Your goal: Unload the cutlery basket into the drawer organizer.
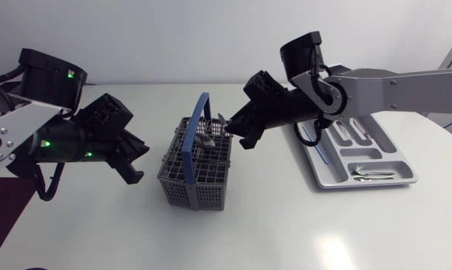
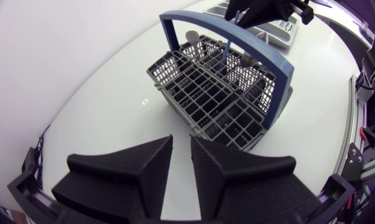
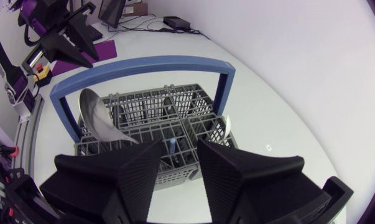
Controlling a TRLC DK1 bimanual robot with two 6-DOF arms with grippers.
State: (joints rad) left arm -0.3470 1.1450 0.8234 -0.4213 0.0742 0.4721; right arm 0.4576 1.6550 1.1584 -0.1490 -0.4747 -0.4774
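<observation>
right fingers part open over the basket, left fingers slightly apart, both empty.

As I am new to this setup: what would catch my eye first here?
The grey cutlery basket with its blue handle stands midway on the table, a spoon leaning inside. The right claw hovers open just above it, and the drawer organizer lies farther right.

I see a white table, its edge rounded at my right. A grey basket with a blue handle stands on it near the middle. A grey organizer lies flat to the basket's right, apart from it.
</observation>
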